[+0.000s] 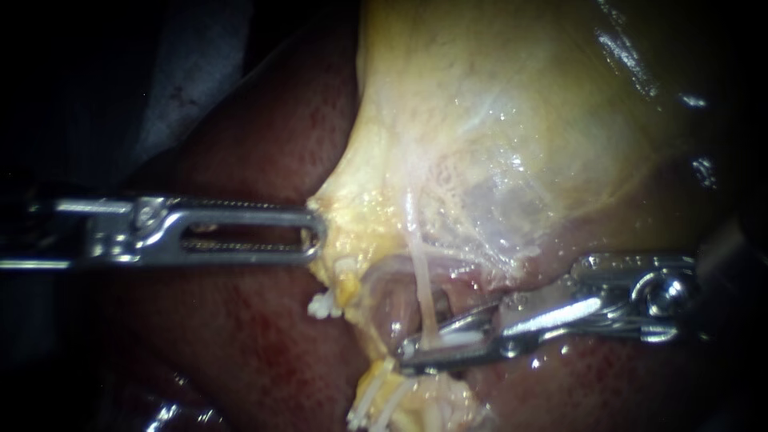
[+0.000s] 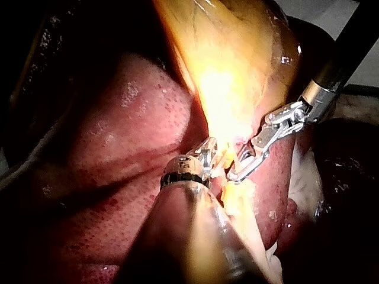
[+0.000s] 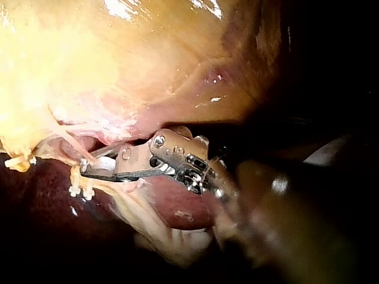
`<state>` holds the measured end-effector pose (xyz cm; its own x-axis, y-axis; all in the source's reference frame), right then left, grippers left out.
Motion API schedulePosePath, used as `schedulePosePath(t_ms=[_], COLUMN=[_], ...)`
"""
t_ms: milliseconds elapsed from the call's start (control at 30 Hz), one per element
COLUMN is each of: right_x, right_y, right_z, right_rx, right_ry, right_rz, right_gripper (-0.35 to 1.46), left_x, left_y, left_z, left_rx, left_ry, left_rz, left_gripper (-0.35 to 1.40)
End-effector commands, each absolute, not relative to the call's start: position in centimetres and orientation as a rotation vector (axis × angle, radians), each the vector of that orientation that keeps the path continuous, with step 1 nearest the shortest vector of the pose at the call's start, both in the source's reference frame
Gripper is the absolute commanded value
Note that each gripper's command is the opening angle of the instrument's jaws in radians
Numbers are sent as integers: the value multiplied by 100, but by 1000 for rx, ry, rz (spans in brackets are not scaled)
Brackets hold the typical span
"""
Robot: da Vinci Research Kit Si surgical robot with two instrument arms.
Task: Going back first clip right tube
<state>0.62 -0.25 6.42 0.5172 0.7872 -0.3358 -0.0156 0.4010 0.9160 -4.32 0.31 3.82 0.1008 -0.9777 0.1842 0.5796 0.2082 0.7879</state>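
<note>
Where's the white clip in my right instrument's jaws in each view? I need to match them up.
Endoscope view: white clip low, right of centre, gripped in the right instrument jaws.
Left wrist view: clip lost in glare; the right instrument ends at the gallbladder edge.
Right wrist view: white clip between the right instrument jaws.
Shared landmark: the yellow gallbladder edge beside those jaws.

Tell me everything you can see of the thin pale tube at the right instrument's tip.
The thin pale tube is a slim, glossy, whitish-pink strand, taut and nearly straight. It leaves the yellow gallbladder wall, crosses a reddish hollow free of other tissue, and enters the tip of the right instrument, which holds a white clip against it. Nothing else visibly touches it.
</note>
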Motion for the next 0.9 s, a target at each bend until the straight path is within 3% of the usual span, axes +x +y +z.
schedulePosePath(t_ms=[33,600,900], right_x=[62,62,63], right_y=[-24,-24,-21], right_z=[641,641,639], right_rx=[1042,1043,1031], right_ry=[897,897,904], right_rz=[604,604,610], right_gripper=[-29,-26,27], left_x=[-432,-431,-431], left_y=[31,31,31], left_z=[382,382,382], left_rx=[617,617,617], left_ry=[-806,-806,-806], left_rz=[-1265,-1265,-1265], left_gripper=[-35,-35,-35])
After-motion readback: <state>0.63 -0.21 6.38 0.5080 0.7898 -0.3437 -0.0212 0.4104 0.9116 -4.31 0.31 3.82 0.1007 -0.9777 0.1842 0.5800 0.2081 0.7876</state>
